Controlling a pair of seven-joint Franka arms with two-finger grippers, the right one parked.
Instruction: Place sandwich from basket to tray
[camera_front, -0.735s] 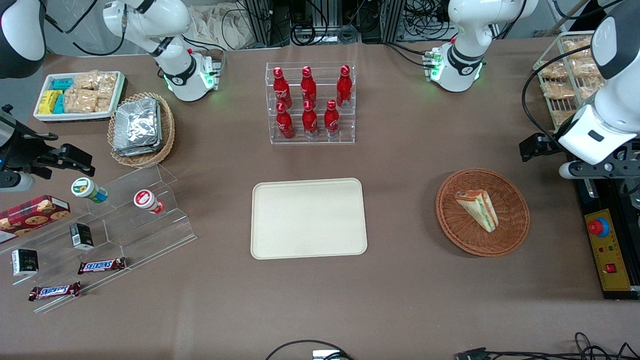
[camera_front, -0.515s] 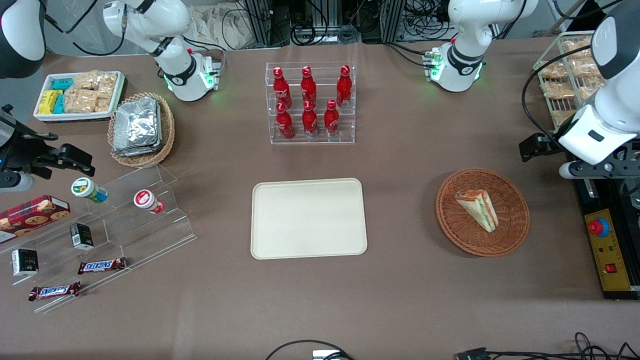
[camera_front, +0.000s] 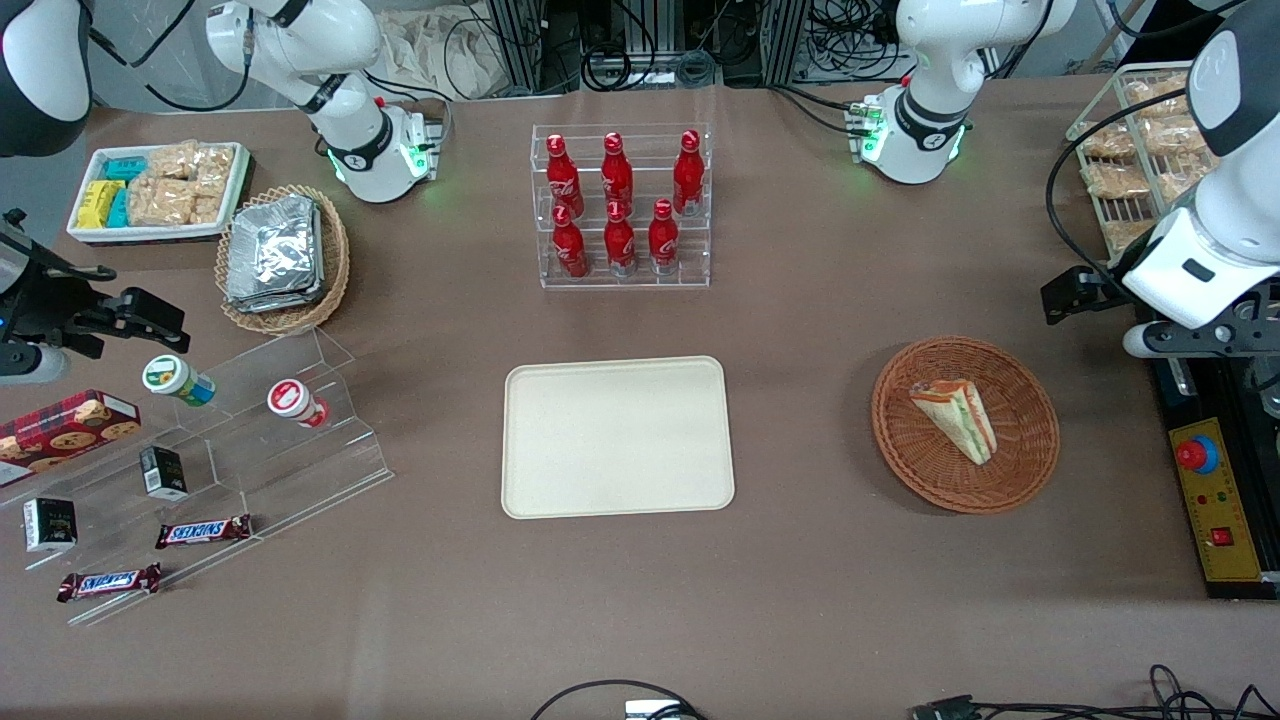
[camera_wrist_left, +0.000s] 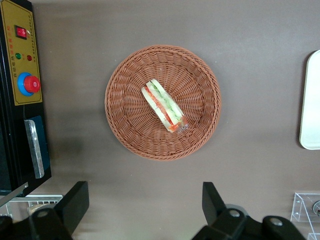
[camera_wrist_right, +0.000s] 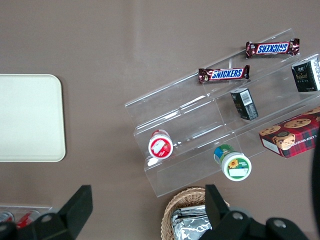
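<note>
The left arm's gripper (camera_wrist_left: 145, 210) hangs high above the brown table (camera_front: 820, 300), its two black fingers (camera_wrist_left: 75, 202) spread wide apart and holding nothing. In the front view its body shows at the table's edge toward the working arm's end, beside the wicker basket (camera_front: 1030, 455) and a little farther from the front camera than it.

The round reddish-brown wicker basket (camera_wrist_left: 200, 75) lies below the gripper, with the wrapped triangular sandwich (camera_wrist_left: 164, 105) resting on its side near the basket's middle, green and red filling facing up. The sandwich (camera_front: 955, 417) touches only the basket's weave.

The cream rectangular tray (camera_front: 617, 437) sits flat on the table well apart from the basket, toward the parked arm's end. A clear rack of red bottles (camera_front: 620, 205) stands farther from the front camera than the tray. A yellow control box with a red button (camera_front: 1205, 490) lies beside the basket at the table's edge.
</note>
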